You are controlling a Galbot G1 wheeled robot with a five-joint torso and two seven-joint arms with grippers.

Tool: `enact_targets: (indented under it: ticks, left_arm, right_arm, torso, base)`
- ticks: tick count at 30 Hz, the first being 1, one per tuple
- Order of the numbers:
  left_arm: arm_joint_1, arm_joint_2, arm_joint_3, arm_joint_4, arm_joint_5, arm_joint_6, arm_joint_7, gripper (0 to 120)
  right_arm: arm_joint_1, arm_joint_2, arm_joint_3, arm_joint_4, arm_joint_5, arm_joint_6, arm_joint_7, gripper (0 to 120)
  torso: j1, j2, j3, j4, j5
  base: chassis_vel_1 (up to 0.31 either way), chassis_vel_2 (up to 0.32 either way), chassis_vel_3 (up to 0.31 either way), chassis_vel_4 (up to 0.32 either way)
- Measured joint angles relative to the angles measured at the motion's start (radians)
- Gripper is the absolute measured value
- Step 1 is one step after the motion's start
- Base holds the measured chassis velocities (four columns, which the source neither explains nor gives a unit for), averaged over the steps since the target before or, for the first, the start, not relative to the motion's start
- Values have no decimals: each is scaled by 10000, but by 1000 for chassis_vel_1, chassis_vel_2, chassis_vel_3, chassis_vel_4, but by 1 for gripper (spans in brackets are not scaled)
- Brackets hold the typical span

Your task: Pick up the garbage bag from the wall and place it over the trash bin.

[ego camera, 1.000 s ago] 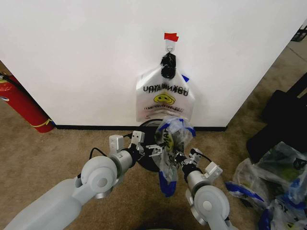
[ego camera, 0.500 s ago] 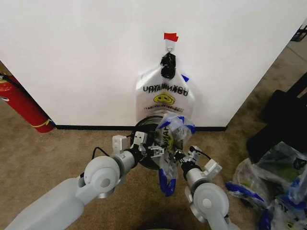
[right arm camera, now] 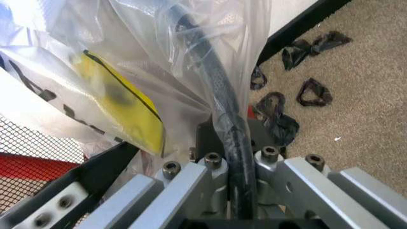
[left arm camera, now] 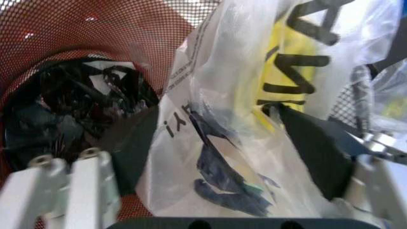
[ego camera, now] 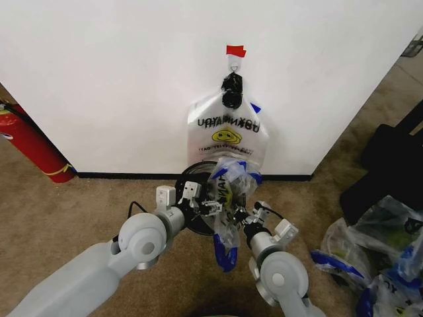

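The garbage bag (ego camera: 228,198), translucent with blue edges and black lettering, hangs bunched between my two grippers just above the trash bin (ego camera: 187,179), a black mesh basket at the foot of the wall (ego camera: 99,79). My left gripper (ego camera: 209,207) is at the bag's left side. In the left wrist view its fingers stand apart with the garbage bag (left arm camera: 241,119) between them, over the trash bin's (left arm camera: 76,28) mesh inside. My right gripper (ego camera: 240,215) is shut on the garbage bag (right arm camera: 127,105), right at the trash bin's rim (right arm camera: 219,95).
A whitish smiley-face bag (ego camera: 227,135) hangs from the hook (ego camera: 234,63) under red tape (ego camera: 235,50). A red fire extinguisher (ego camera: 30,145) leans at the left. Stuffed bags (ego camera: 377,257) and a black object (ego camera: 396,158) crowd the right. Black scraps (right arm camera: 305,90) lie on the carpet.
My right gripper has carried the garbage bag a little to the left, so it now hangs over the bin's opening.
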Motion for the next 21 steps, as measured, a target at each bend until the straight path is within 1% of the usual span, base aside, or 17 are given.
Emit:
enact_targets:
  ticks: [2, 4, 5, 7, 8, 9, 10, 11, 12, 13, 14, 15, 16, 18, 19, 21]
  left_arm:
    - [-3, 17, -15, 6, -87, -57, -5, 63]
    - [-2, 23, -15, 3, -95, -65, -6, 61]
    - [12, 35, -15, -19, -116, -114, -10, 54]
    - [39, 41, -13, -50, -120, -212, -15, 46]
    - [42, 40, -14, -53, -120, -222, -15, 44]
    - [48, 50, -13, -92, -120, -252, -17, 36]
    - [49, 54, -16, -115, -120, -260, -19, 33]
    - [49, 54, -16, -115, -120, -260, -19, 33]
    - [48, 61, -25, -137, -120, -264, -20, 30]
    - [47, 67, -31, -148, -120, -265, -20, 30]
    - [46, 102, -59, -204, -120, -267, -19, 22]
    - [47, 115, -64, -221, -120, -267, -17, 16]
    - [52, 125, -67, -229, -120, -268, -16, 13]
    - [56, 129, -68, -230, -121, -271, -15, 11]
    - [70, 132, -68, -230, -120, -287, -12, 5]
    - [78, 122, -66, -221, -104, -360, 13, 0]
  right_arm:
    - [1, -13, -1, -9, -5, -8, 0, 0]
    - [2, -16, 0, -12, -5, -8, 1, 0]
    - [8, -20, 1, -25, -8, -10, 0, 0]
    - [30, -14, -2, -63, -19, -14, 0, 0]
    - [33, -12, -3, -67, -21, -15, 1, 0]
    - [50, -2, -15, -94, -38, -18, 3, 0]
    - [58, 1, -18, -110, -47, -19, 4, 0]
    - [58, 1, -18, -110, -47, -19, 4, 0]
    - [63, 5, -19, -125, -53, -19, 6, 0]
    - [64, 7, -19, -132, -55, -19, 7, 0]
    - [67, 14, -19, -155, -59, -20, 18, 0]
    - [67, 16, -21, -155, -59, -20, 22, 0]
    - [67, 18, -22, -155, -59, -20, 25, 0]
    - [67, 19, -22, -154, -59, -21, 26, 0]
    - [65, 22, -24, -154, -59, -25, 38, 0]
    - [64, 23, -24, -148, -59, -31, 61, 0]
  torso:
    - [0, 0, 0, -1, 0]
    - [0, 0, 0, -1, 0]
    - [0, 0, 0, 0, 0]
    - [0, 0, 0, 0, 0]
    - [0, 0, 0, 0, 0]
    - [0, 0, 0, 0, 0]
    - [0, 0, 0, 0, 0]
    - [0, 0, 0, 0, 0]
    - [0, 0, 0, 0, 0]
    - [0, 0, 0, 0, 0]
    - [0, 0, 0, 0, 1]
    - [0, 0, 0, 0, 1]
    - [0, 1, 0, -1, 0]
    - [0, 0, 0, -1, 0]
    - [0, 0, 0, 0, 0]
    - [0, 0, 0, 0, 0]
  base:
    - [0, 0, 0, 0]
    - [0, 0, 0, 0]
    - [0, 0, 0, 0]
    - [0, 0, 0, 0]
    - [0, 0, 0, 0]
    - [0, 0, 0, 0]
    - [0, 0, 0, 0]
    - [0, 0, 0, 0]
    - [0, 0, 0, 0]
    - [0, 0, 0, 0]
    - [0, 0, 0, 0]
    - [0, 0, 0, 0]
    - [0, 0, 0, 0]
    - [0, 0, 0, 0]
    - [0, 0, 0, 0]
    - [0, 0, 0, 0]
